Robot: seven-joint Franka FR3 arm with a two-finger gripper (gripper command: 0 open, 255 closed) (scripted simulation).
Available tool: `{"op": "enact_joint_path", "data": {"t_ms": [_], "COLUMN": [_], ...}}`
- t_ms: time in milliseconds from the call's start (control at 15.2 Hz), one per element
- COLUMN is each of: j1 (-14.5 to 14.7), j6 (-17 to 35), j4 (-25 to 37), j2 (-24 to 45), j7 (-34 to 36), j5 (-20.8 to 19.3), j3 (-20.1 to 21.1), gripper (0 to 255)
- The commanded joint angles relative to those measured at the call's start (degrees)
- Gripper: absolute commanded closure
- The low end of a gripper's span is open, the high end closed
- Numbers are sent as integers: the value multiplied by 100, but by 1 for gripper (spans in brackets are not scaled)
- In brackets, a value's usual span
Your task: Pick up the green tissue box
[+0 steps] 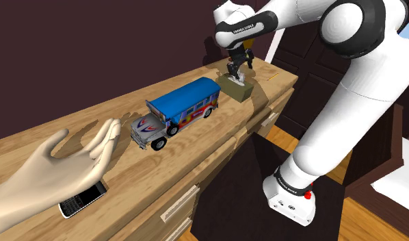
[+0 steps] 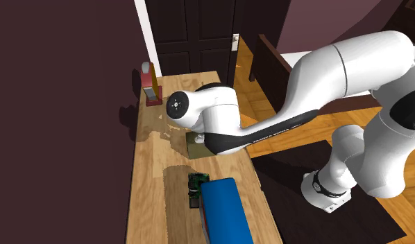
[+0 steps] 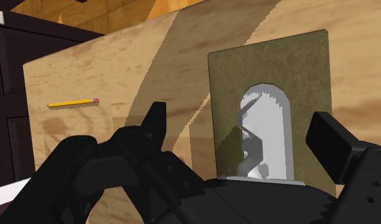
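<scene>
The tissue box (image 3: 229, 83) is olive green, with a white tissue (image 3: 267, 121) standing out of its top slot. It rests near the far end of the wooden dresser top (image 1: 73, 137), beyond the toy bus. My gripper (image 1: 236, 71) hangs just above the box (image 1: 238, 90), pointing down at it. In the wrist view my gripper (image 3: 243, 137) is open: one fingertip (image 3: 154, 119) stands off the box's one side and the other fingertip (image 3: 332, 143) is over its opposite edge. Neither touches the box. In the second exterior view the arm covers most of the box (image 2: 193, 146).
A toy bus (image 1: 179, 109) with a blue roof stands close beside the box. A pale model hand (image 1: 53, 171) and a black phone (image 1: 82, 199) lie at the near end. A yellow pencil (image 3: 73, 102) lies beyond the box. A red object (image 2: 150, 84) stands at the dresser's far end.
</scene>
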Motion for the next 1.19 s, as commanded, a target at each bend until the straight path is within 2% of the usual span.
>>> {"op": "enact_joint_path", "data": {"t_ms": [0,198,264,858,1122], "j1": [-10,-15,-16,-15,0], "j6": [143,244,243,244,-12], "j4": [-88,-154,-139,-153,17], "j2": [64,108,121,109,1], "j7": [61,105,102,105,-7], "j5": [-11,-17,-16,-17,-3], "j3": [-7,-10,-10,-10,-3], "gripper": [0,0,255,255,255]}}
